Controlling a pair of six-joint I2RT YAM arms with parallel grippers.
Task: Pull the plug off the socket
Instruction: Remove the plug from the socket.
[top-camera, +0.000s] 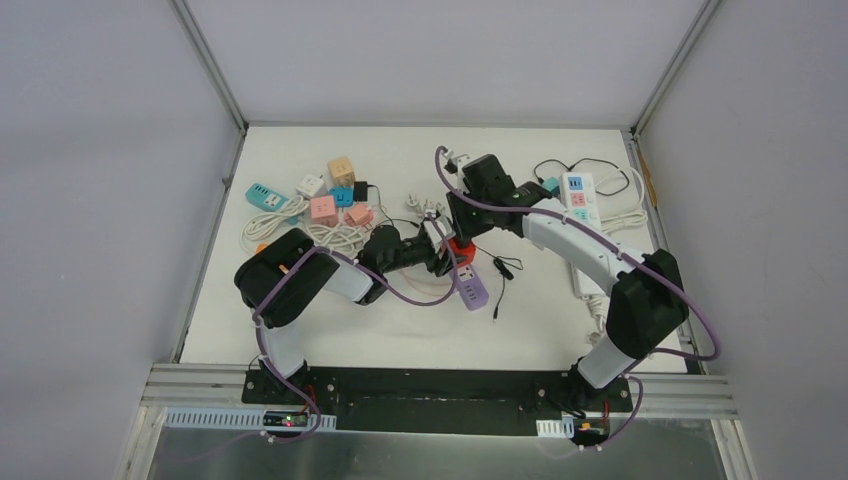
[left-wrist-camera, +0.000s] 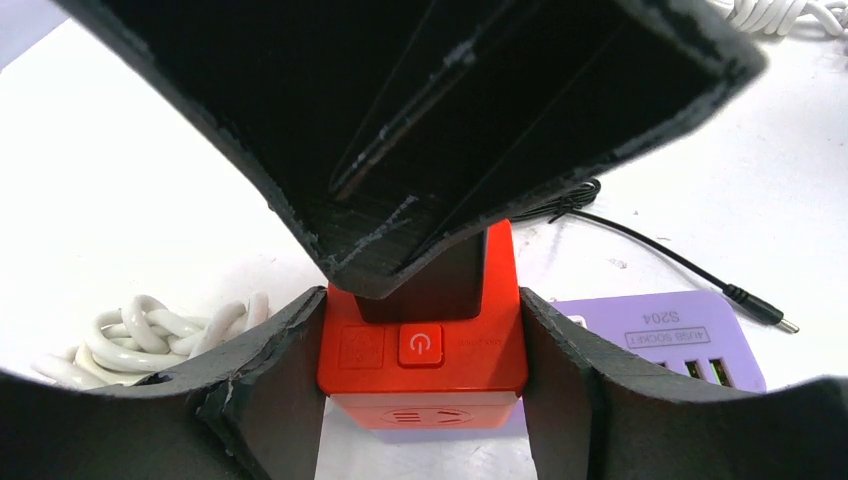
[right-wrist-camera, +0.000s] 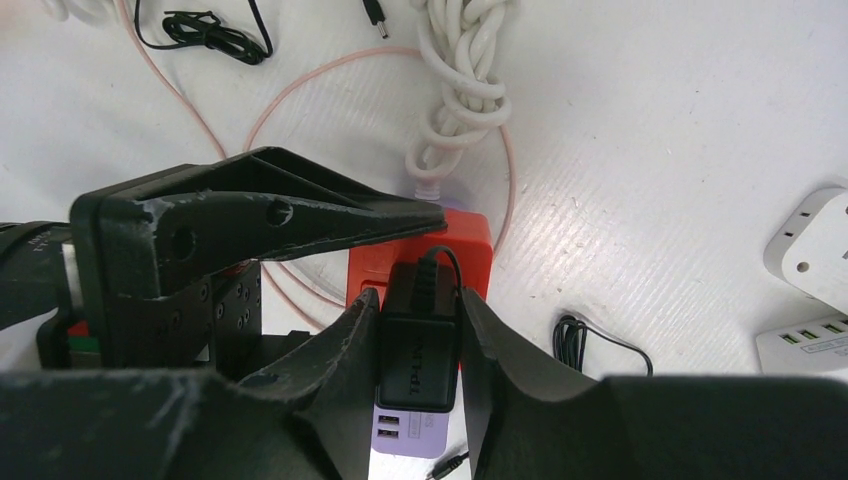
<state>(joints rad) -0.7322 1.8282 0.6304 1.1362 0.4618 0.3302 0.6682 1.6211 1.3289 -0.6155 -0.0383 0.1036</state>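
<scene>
Left tool (left-wrist-camera: 422, 400) clamped, right tool (right-wrist-camera: 418, 370) clamped above

black plug (right-wrist-camera: 418, 352): TP-LINK | purple strip (left-wrist-camera: 662, 337): S204 | red socket (left-wrist-camera: 421, 346): power symbol

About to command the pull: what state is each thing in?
black plug: seated in red socket, not yet out.
left gripper: shut on red socket.
right gripper: shut on black plug.
purple power strip: lying flat, unheld.
</scene>
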